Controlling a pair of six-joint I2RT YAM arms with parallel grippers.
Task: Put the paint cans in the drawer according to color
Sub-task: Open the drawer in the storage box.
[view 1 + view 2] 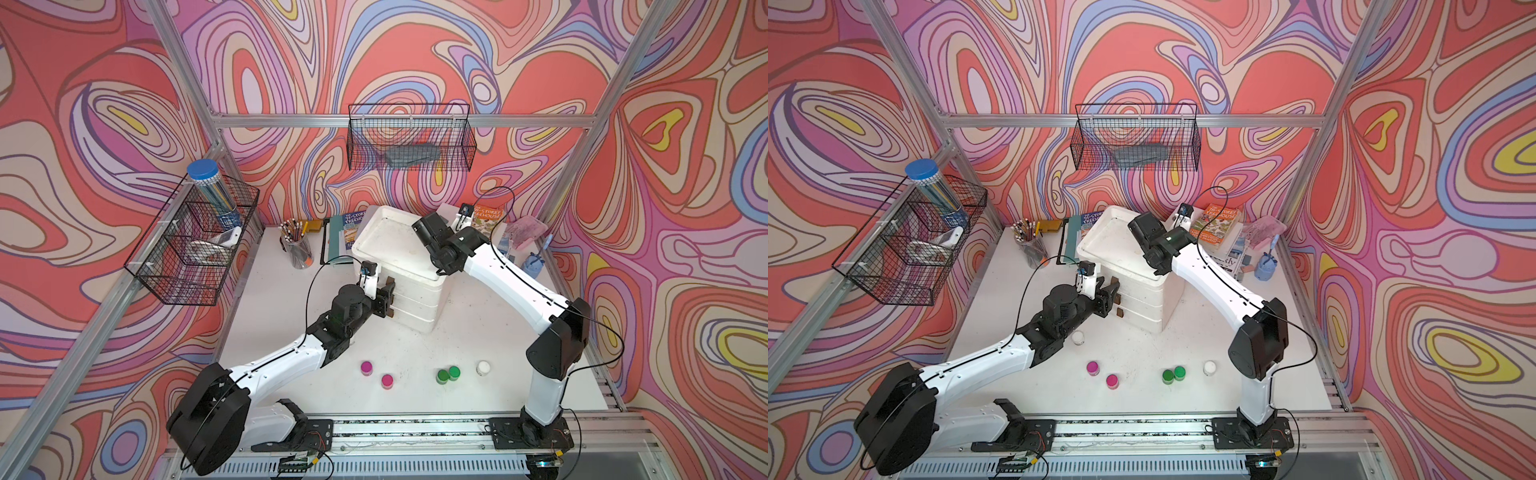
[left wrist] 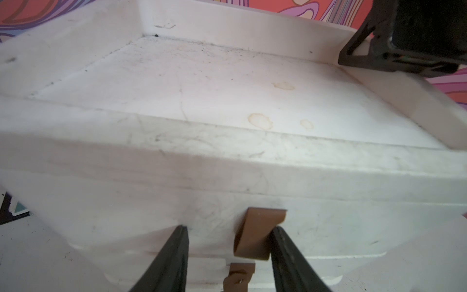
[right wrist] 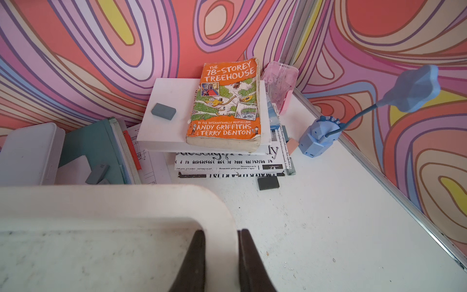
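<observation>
Left arm (image 1: 282, 357) stretched forward, left end effector (image 2: 230, 230) at the drawer unit (image 1: 415, 309) front, jaws narrow but not closed, straddling the top handle (image 2: 255, 232), one finger touching it. Right arm (image 1: 511, 286) arched over, right end effector (image 3: 221, 233) clamped on the unit's right side rim. On the worktop (image 1: 415, 399) out front: pink paint cans (image 1: 366, 367), green paint cans (image 1: 443, 376), white paint can (image 1: 483, 368). The second white paint can (image 1: 1078, 337) sits beside the left arm.

Front strip: a white jar stood between drawer unit (image 1: 419, 307) and the other jars.
Jar row: magenta jar (image 1: 366, 367), green jar (image 1: 443, 376), white jar (image 1: 483, 368) stood with gaps between colours.
Drawer front: left gripper (image 2: 230, 228) straddled the top handle (image 2: 255, 232), jaws apart.
Unit top: right gripper (image 3: 222, 232) pinched the right side rim; right arm (image 1: 511, 278) crossed that side.
Back right corner: book stack (image 3: 227, 106), blue lamp (image 3: 318, 136) crowded it.
</observation>
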